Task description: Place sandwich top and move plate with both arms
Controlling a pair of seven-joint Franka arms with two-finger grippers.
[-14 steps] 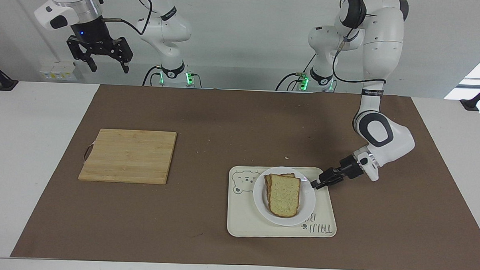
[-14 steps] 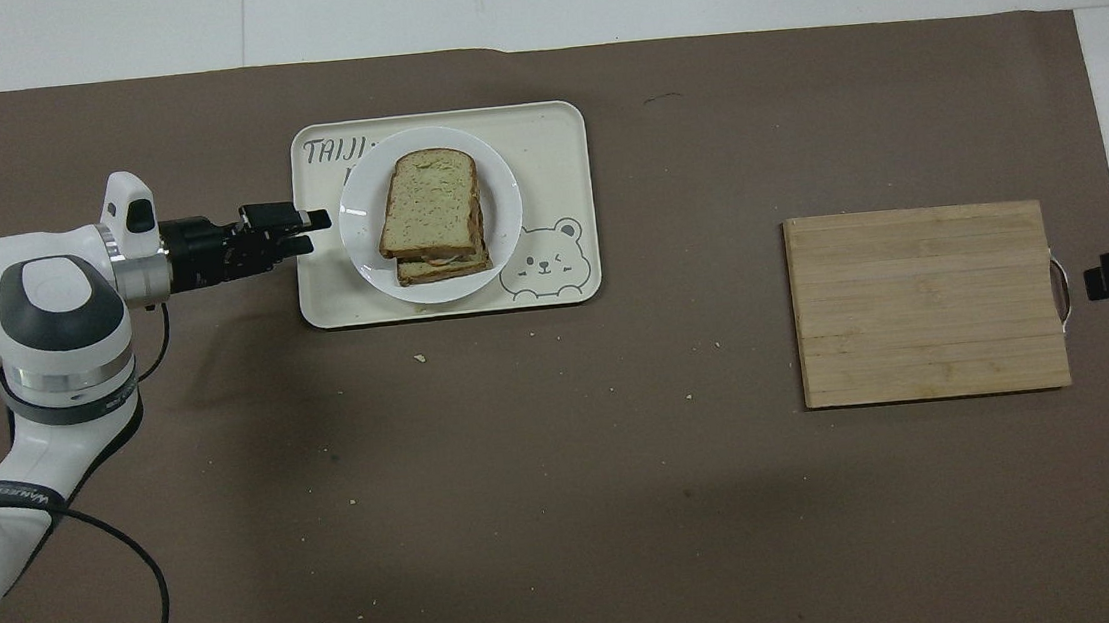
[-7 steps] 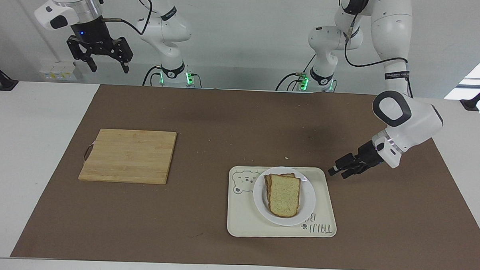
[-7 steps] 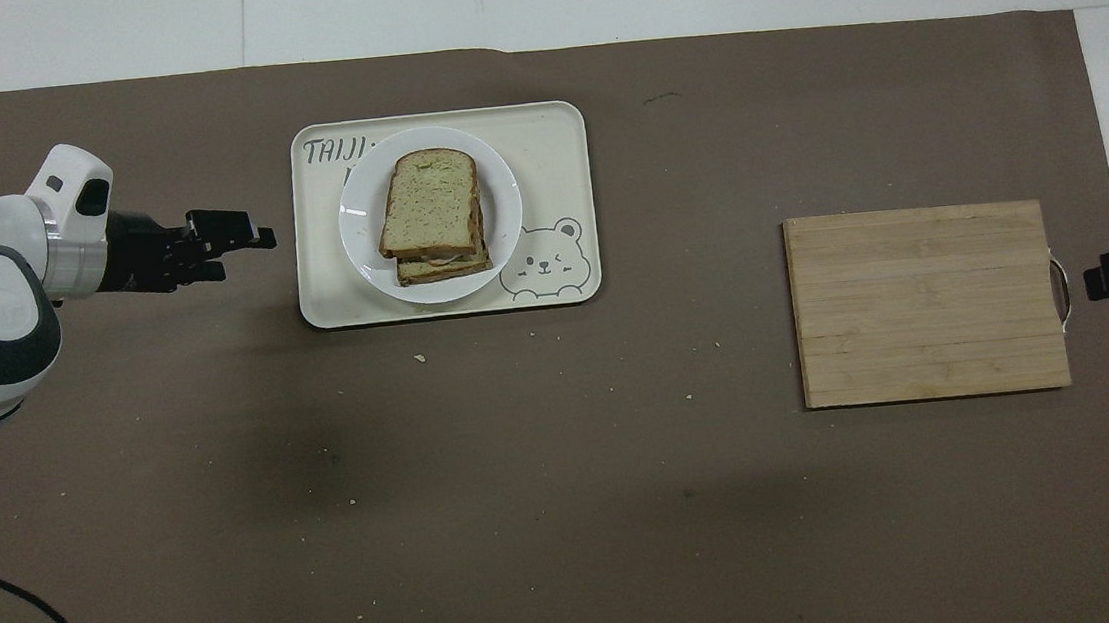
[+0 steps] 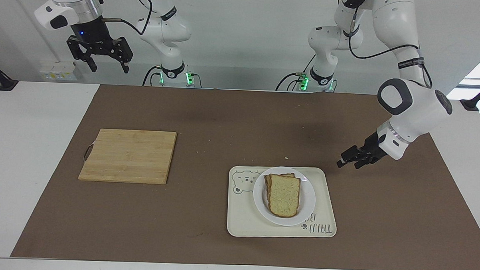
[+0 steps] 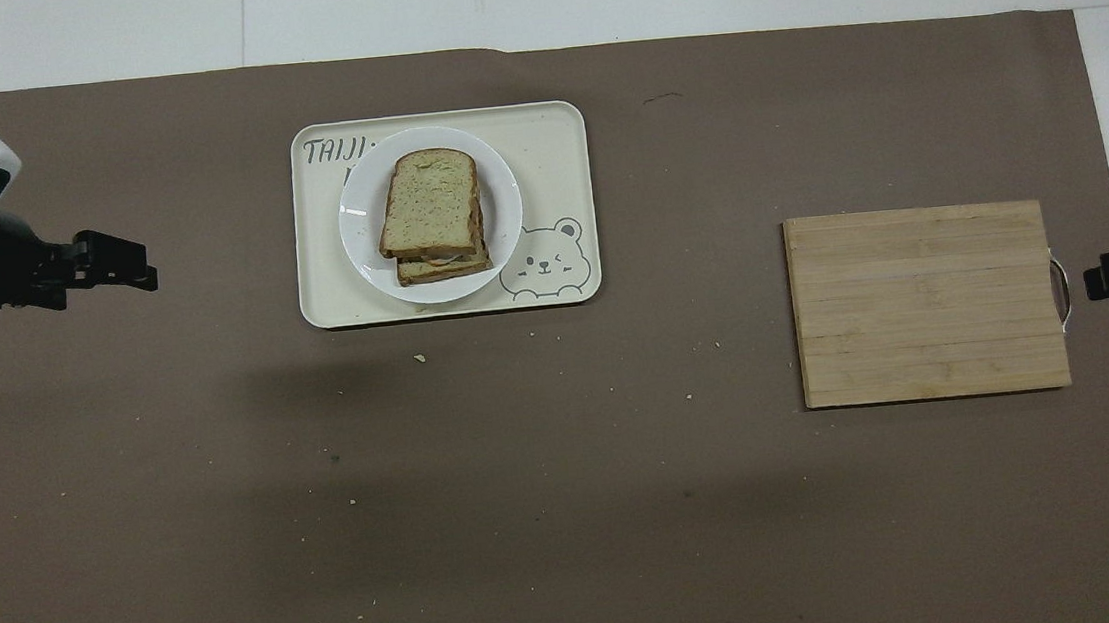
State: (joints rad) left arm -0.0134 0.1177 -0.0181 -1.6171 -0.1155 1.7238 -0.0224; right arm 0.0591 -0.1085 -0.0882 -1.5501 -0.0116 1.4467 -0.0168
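Slippage is your main worry from here. The sandwich top (image 5: 284, 194) lies on the stacked filling and the lower slice (image 6: 440, 269), but not squarely: in the overhead view the lower slice peeks out on the side nearer the robots. The plate (image 5: 310, 199) sits on the tray (image 5: 241, 221), toward the left arm's end of it and partly covering the printed lettering. If the plate has yet to be carried anywhere, any tilt between the two arms, or one arm leading the other, would likely slide that loose top slice off. A smooth rim also gives the claws little to bite on, so an uneven pinch could tip the plate or drag it across the tray. The left claw (image 5: 348, 163) hangs empty over the brown mat (image 5: 224, 118), high up and well clear of the tray, off toward the left arm's end, its two tips apart as far as you can make out. A low sweep toward the tray from there could knock its edge and jolt the stack. The right claw (image 5: 109, 69) waits high at the right arm's end, tips clearly apart and holding nothing, with the cutting board (image 5: 127, 156) lying between it and the tray. A reach taken too low could clip that board. Watch both approaches and keep any lift level.
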